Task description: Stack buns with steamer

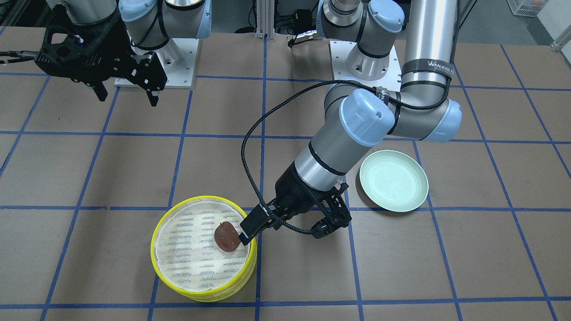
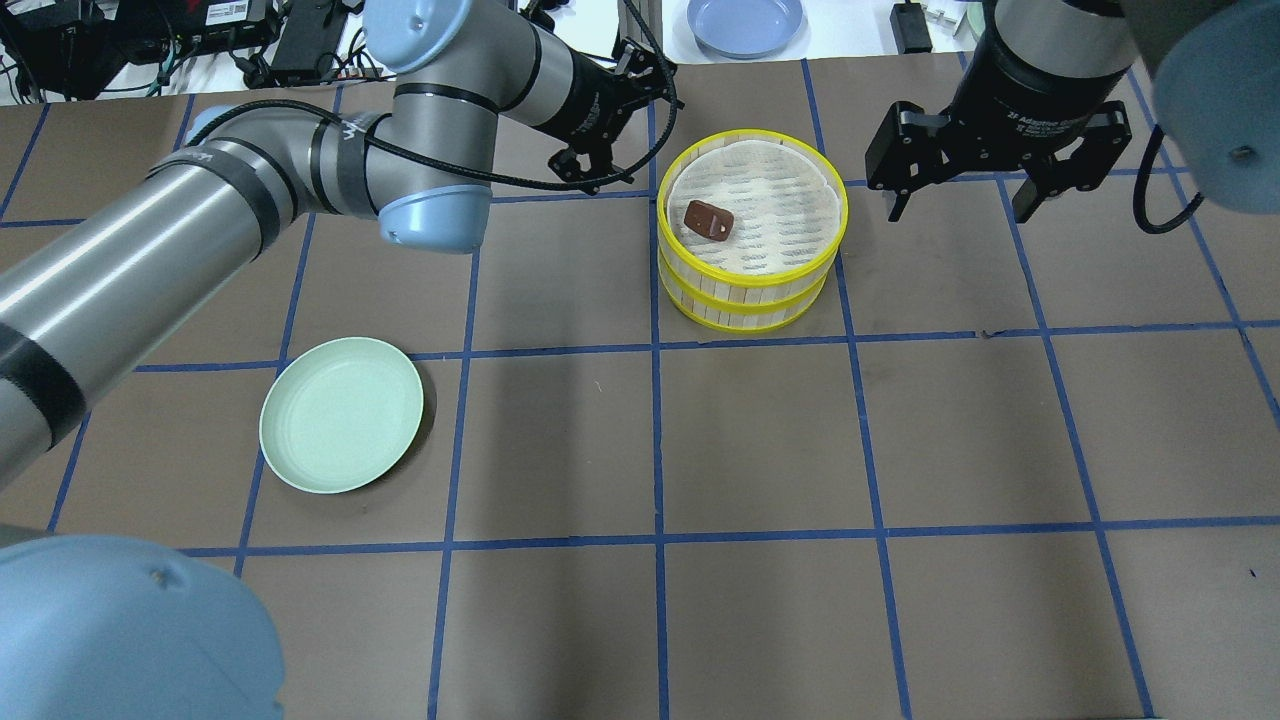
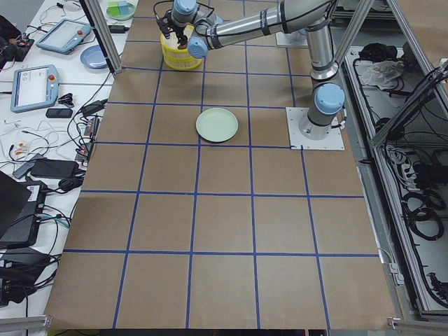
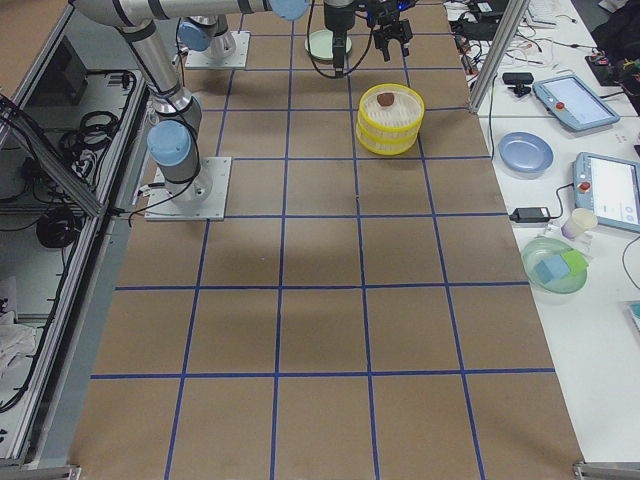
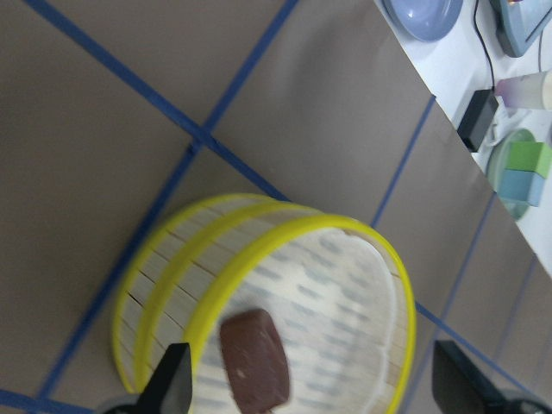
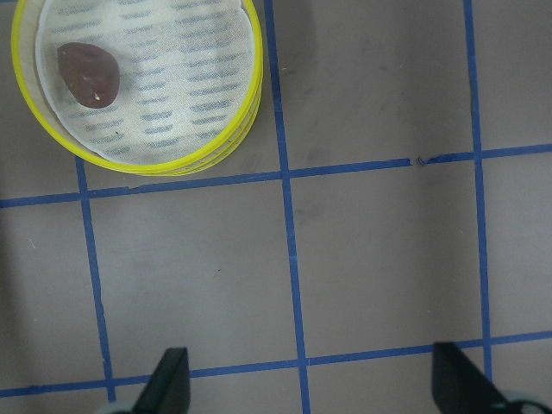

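Evidently spread to leave it there, the fingers [image 5: 175, 379] of the left gripper [image 5: 315, 390] stand wide apart with the brown bun [image 5: 254, 360] lying loose clear of them on the top steamer tray [image 2: 750, 284], while the right gripper [image 2: 960, 205], fingers also parted, hangs well clear

The left arm [image 1: 339, 147] and right arm [image 1: 178, 20] are silver-grey tubes with pale blue joint caps. The left gripper [image 1: 285, 232] and right gripper [image 2: 960, 205] are black open-framed claws. Above the left gripper a black braided cable [image 1: 243, 151] loops out. Higher still, a black band [image 1: 428, 67] bears white lettering.
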Controlling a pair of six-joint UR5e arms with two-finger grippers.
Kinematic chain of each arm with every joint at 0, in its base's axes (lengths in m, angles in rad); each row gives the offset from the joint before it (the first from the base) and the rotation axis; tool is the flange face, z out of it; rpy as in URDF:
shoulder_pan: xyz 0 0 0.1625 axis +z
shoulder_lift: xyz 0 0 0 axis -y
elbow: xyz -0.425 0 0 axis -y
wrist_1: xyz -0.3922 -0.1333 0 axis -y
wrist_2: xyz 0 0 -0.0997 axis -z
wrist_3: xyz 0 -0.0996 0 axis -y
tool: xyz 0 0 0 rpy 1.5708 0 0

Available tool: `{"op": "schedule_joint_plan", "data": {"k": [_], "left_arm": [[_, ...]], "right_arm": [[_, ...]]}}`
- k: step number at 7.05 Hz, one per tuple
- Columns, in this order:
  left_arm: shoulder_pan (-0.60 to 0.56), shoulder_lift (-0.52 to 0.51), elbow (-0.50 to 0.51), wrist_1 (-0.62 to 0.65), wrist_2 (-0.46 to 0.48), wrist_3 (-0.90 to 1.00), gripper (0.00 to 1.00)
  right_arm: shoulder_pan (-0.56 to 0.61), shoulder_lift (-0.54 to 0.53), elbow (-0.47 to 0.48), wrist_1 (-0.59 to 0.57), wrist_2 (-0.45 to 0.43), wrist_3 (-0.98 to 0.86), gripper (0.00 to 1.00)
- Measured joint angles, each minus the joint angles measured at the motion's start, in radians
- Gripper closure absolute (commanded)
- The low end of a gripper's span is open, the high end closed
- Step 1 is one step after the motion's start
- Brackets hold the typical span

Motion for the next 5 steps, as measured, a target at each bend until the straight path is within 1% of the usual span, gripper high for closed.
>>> {"op": "schedule_joint_plan", "data": {"k": [1, 2, 4, 5], "left_arm": [[0.026, 0.055, 0.006, -0.134, 0.143, 0.207, 0.00], [0.059, 0.114, 0.010, -0.272, 0.257, 0.382, 0.00], [0.120, 0.230, 0.005, -0.513, 0.445, 0.679, 0.00], [0.142, 0.287, 0.005, -0.608, 0.509, 0.794, 0.00]], "right_arm": [[0.000, 0.000, 0.000, 0.000, 0.001, -0.001, 0.00], [0.000, 0.000, -0.001, 0.000, -0.001, -0.001, 0.00], [-0.001, 0.000, -0.002, -0.001, -0.007, -0.001, 0.00], [-0.002, 0.001, -0.001, -0.002, -0.007, -0.001, 0.00]]}}
